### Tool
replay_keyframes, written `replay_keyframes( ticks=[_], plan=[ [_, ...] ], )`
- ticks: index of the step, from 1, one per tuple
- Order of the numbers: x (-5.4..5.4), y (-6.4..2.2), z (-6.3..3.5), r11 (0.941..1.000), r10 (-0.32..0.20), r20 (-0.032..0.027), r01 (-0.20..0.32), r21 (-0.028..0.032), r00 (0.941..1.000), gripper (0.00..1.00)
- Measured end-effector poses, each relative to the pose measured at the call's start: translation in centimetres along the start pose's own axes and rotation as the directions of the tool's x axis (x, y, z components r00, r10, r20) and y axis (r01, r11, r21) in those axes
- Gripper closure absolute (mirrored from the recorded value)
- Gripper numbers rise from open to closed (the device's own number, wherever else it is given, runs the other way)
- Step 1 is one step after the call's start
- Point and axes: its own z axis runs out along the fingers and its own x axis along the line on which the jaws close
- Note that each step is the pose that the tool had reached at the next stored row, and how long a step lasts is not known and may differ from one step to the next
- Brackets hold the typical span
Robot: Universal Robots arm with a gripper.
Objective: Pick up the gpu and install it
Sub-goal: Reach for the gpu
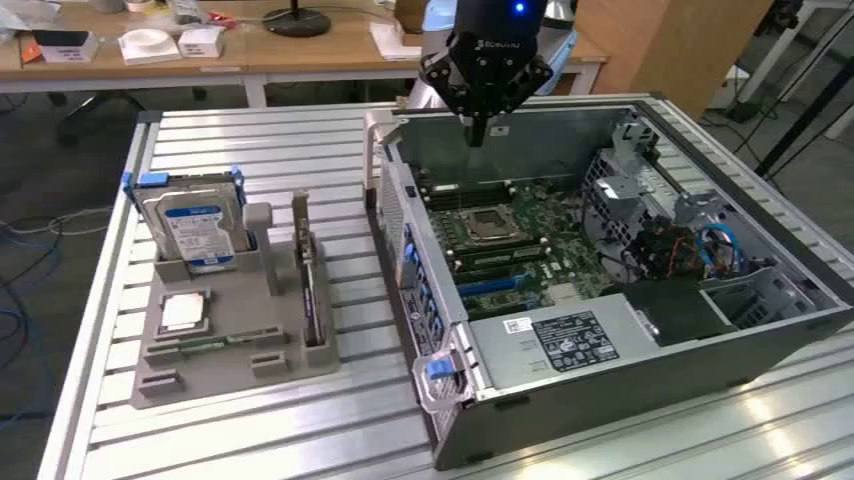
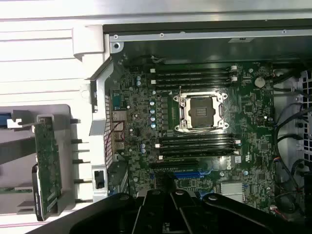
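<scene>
1. Where the slatted metal tabletop (image 1: pixel 240 440) comes closest to the exterior camera, the open computer case (image 1: pixel 641 390) lies on its side on the exterior view's right. A blue latch (image 1: pixel 441 372) sits at its near corner.
2. Just inside that near wall is the grey power supply (image 1: pixel 507 355), with a black-and-white label on top.
3. On the exterior view's left, apart from the case, a grey holder (image 1: pixel 234 360) rests on the tabletop. A processor chip (image 1: pixel 182 312) lies flat in a recess on it.
4. The gpu (image 1: pixel 311 290) stands on its long edge in a slot along the holder's side nearest the case, with nothing touching it. In the wrist view it (image 2: pixel 48 165) is a green card on edge in the same holder, outside the case wall.
5. Beyond the chip, a hard drive (image 1: pixel 198 228) with a blue-white label stands upright at the holder's far end.
6. Inside the case the green motherboard (image 1: pixel 534 235) lies exposed. The processor socket (image 2: pixel 201 111) is near its middle, with rows of dark memory slots (image 2: pixel 195 75) on either side. Blue cables (image 1: pixel 721 245) run in the bay on the exterior view's right.
7. The gripper (image 1: pixel 475 130) hangs over the open case, above the motherboard's middle and well apart from the gpu. Its fingers look drawn together to a single tip, with nothing between them.
8. Farthest off, a wooden desk (image 1: pixel 334 50) bears white boxes (image 1: pixel 147 45) and a round black stand base (image 1: pixel 296 20).
</scene>
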Motion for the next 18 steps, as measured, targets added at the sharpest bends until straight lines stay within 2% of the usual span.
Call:
replay_keyframes(
  ticks=[1,3,18],
  plan=[
    [0.0,0.0,0.0,1.0,0.0,-0.0001,0.0,0.0,1.0,0.89],
    [-0.01,-0.12,0.0,1.0,0.0,-0.0104,0.0,0.0007,0.9999,0.89],
    [0.56,-0.16,0.01,1.0,0.001,-0.0125,-0.001,0.0009,0.9999,0.89]
  ],
)
